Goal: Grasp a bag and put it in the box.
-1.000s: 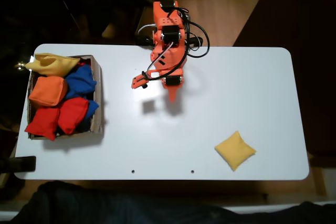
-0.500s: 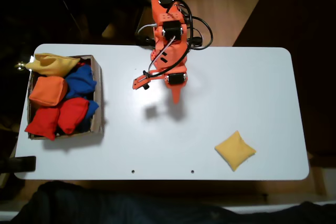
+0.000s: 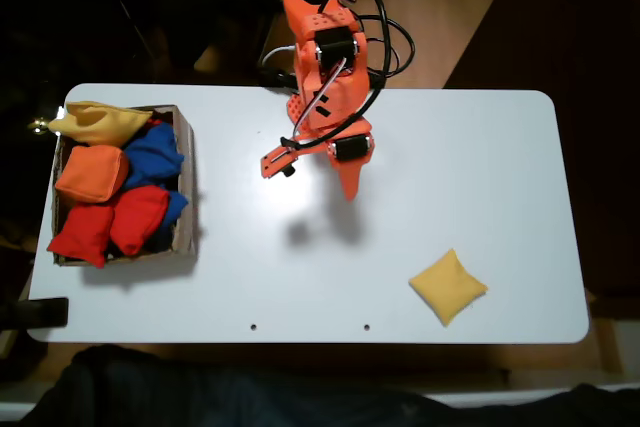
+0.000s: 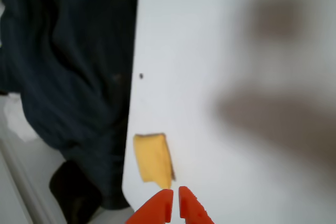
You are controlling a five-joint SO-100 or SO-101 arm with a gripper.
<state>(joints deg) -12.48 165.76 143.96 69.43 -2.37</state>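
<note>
Near the table's (image 3: 480, 147) right front corner in the fixed view lies the bag (image 3: 447, 286), well apart from the empty gripper (image 4: 174, 203), whose fingers look nearly closed; it should open wide before descending.

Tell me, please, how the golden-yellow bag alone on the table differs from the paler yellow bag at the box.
The golden-yellow bag is square and lies flat on the bare table; the paler yellow bag is elongated and rests over the rim of the box. The first lies alone, the second beside other bags. Both are yellow and pillow-like.
</note>
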